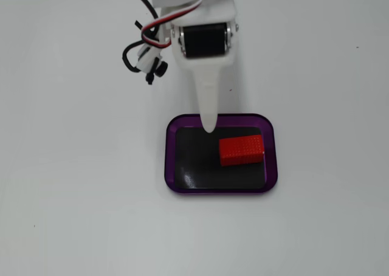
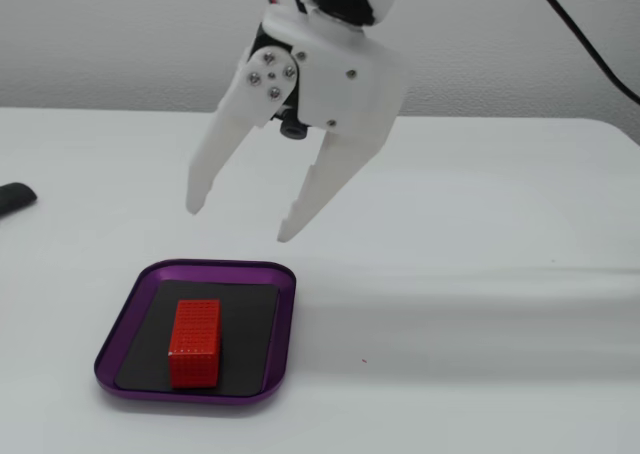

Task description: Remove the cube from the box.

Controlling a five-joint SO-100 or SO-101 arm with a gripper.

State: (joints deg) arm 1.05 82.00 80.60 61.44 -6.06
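The red cube (image 1: 241, 149) lies flat on the black bottom of the purple-rimmed box (image 1: 172, 160), towards its right side in a fixed view. It also shows in the other fixed view (image 2: 195, 341), lying lengthwise in the box (image 2: 283, 334). My white gripper (image 2: 238, 224) is open and empty, hanging in the air well above the box's far edge. In the top-down fixed view the gripper (image 1: 209, 127) points down over the box's upper rim, left of the cube.
The box sits on a plain white table. A dark object (image 2: 15, 197) lies at the table's left edge. The arm's cables (image 1: 143, 45) hang to the left of the gripper.
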